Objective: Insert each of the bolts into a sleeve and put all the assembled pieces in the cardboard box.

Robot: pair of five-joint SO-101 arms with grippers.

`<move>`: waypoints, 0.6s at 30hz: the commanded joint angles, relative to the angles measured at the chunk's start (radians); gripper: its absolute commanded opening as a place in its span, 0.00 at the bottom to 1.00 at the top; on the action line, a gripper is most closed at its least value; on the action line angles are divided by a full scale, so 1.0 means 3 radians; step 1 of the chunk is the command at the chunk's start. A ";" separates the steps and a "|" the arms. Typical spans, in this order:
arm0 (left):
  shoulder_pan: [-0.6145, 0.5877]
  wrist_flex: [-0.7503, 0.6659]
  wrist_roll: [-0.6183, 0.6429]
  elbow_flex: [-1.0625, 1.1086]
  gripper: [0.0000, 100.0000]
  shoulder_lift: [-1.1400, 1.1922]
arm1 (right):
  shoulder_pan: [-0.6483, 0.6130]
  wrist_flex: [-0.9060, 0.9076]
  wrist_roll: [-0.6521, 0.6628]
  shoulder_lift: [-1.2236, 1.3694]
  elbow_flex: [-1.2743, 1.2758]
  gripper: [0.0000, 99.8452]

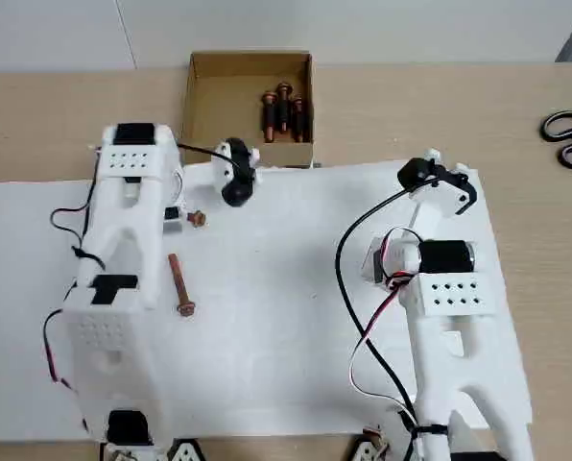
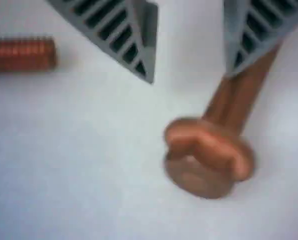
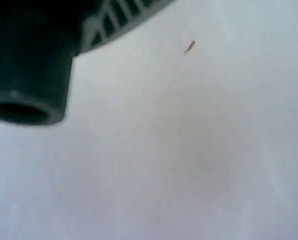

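The left hand, spread wide and empty, hangs with one finger over the shaft of the copper bolt on the white sheet, so closing now may clip it off-centre and flick it away from the threaded bolt nearby.

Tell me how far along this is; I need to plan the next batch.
Done: three copper pieces lie in the cardboard box. In hand: the left gripper hangs open over a bolt. Left: that bolt and a second bolt on the white sheet need sleeving and boxing.
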 commanded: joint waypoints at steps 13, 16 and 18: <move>0.0046 0.0481 -0.0583 -0.1077 0.09 0.0332 | 0.0008 -0.0064 0.0010 -0.0090 -0.0015 0.00; 0.0046 0.0481 -0.0588 -0.1169 0.09 0.0338 | 0.0008 -0.0064 0.0010 -0.0090 -0.0015 0.00; 0.0066 0.0465 -0.0644 -0.1169 0.09 0.0343 | 0.0008 -0.0064 0.0010 -0.0090 -0.0015 0.00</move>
